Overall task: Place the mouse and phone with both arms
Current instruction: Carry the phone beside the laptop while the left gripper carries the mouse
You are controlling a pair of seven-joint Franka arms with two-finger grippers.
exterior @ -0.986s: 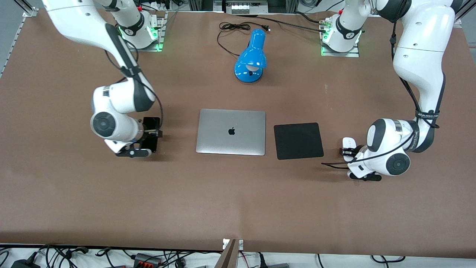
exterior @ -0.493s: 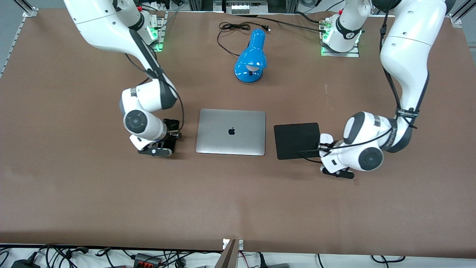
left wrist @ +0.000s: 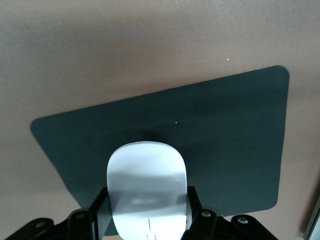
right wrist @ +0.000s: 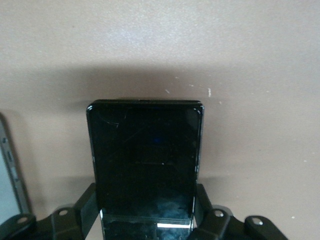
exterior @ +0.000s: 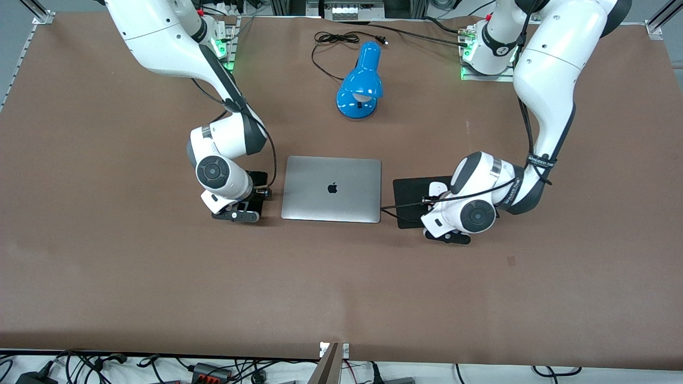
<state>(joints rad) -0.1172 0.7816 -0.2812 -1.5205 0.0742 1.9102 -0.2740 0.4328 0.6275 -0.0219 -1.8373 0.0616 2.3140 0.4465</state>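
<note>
My left gripper [exterior: 435,198] is shut on the white oval mouse [left wrist: 146,185] and holds it over the black square mouse pad [left wrist: 225,125]; part of the mouse [exterior: 437,188] shows white beside the wrist in the front view. My right gripper [exterior: 256,194] is shut on the slim black phone [right wrist: 145,155] and holds it over the brown table beside the laptop's edge toward the right arm's end. In the front view the phone [exterior: 260,177] is mostly hidden by the wrist.
A closed silver laptop [exterior: 331,189] lies mid-table, with the mouse pad [exterior: 413,193] beside it toward the left arm's end. A blue desk lamp [exterior: 360,85] with its black cord lies farther from the front camera.
Both arms have carried their loads toward the laptop. The left gripper with the mouse has come from bare table to over the mouse pad; the right gripper with the phone has come close beside the laptop.
</note>
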